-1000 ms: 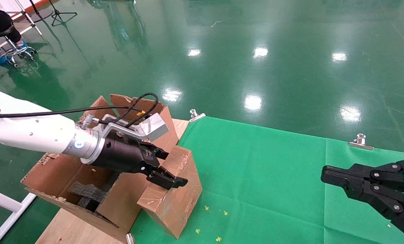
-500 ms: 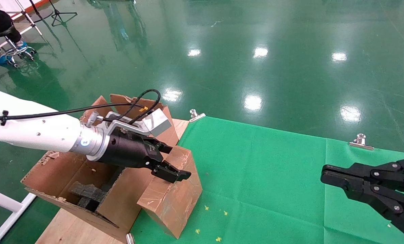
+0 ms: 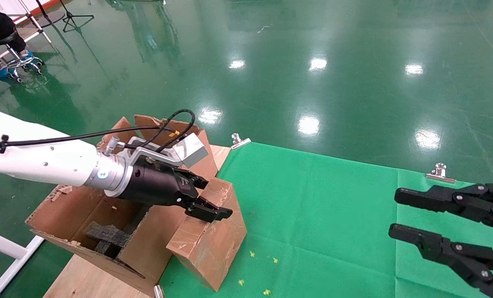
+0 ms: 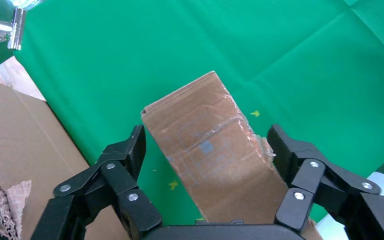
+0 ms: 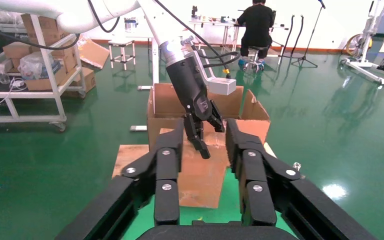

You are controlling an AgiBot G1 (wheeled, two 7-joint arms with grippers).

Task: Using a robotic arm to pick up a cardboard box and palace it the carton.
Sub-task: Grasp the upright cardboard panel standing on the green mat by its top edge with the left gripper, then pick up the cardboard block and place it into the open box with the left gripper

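Note:
The small brown cardboard box (image 3: 213, 244), scuffed and tape-marked, stands tilted against the open carton (image 3: 70, 207) at the left edge of the green cloth. The robotic arm's left gripper (image 3: 217, 198) is open and straddles the box's top end, one finger on each side with a gap showing. In the left wrist view the box (image 4: 215, 160) lies between the open fingers of that gripper (image 4: 207, 132). My right gripper (image 3: 393, 211) is open and empty at the far right. Its wrist view shows its gripper (image 5: 205, 127), the box (image 5: 200, 175) and the carton (image 5: 162, 102).
Black foam blocks (image 3: 106, 236) lie inside the carton. The green cloth (image 3: 321, 223) is held by metal clips (image 3: 240, 141). A wooden board (image 3: 89, 281) lies under the carton. A seated person (image 5: 255, 25) and shelves stand far behind.
My right gripper has opened; it was shut before. The left gripper has barely moved over the box's top. The box has not moved.

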